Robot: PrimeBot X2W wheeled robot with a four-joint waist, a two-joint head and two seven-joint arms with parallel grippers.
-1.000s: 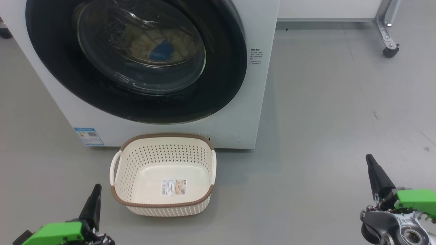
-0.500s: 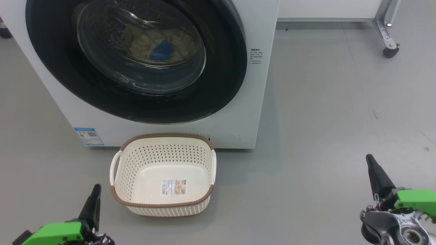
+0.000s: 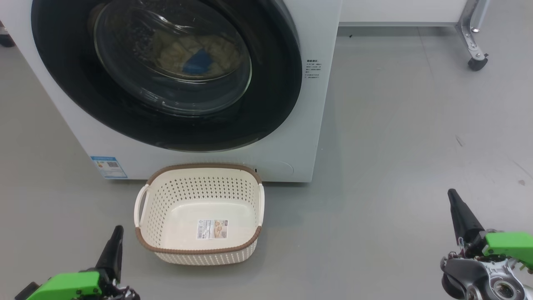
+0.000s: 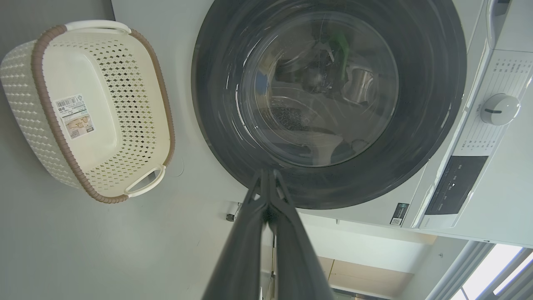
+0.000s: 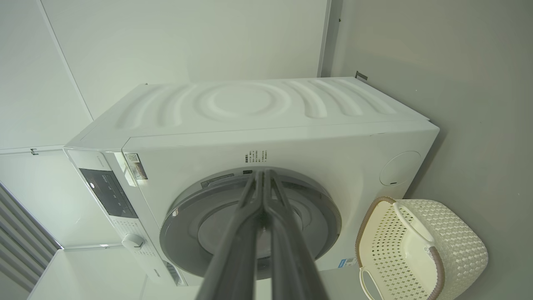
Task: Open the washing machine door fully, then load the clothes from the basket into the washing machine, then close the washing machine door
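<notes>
Lower left of the head view, the left tool (image 3: 118, 230) has its two dark fingers pressed together with nothing between them. The left wrist view backs that up, the tips meet. It's near the basket's left side but not touching it.

Just above it there's a blue sticker (image 3: 108, 166) on the washer's (image 3: 291, 137) bottom left corner. The basket (image 3: 200, 251) sits upright on the floor (image 3: 395, 146) right in front of the washer, with its back rim close to the washer's base. Its bare bottom and label (image 3: 212, 229) are on show.

Above that, the door (image 3: 270, 83) is shut flat against the washer, black rim all round and a glass bowl (image 3: 137, 79) in the middle. Through the glass you can see the clothes (image 3: 183, 48) lying in the drum, a cream bundle with the blue patch facing out.

Right of the washer it's grey floor, plus a metal leg (image 3: 468, 25) with a castor (image 3: 476, 63) up in the top right corner.

Lower right, the right tool (image 3: 452, 196) is closed tight too, gripping nothing, well apart from the basket and washer.
</notes>
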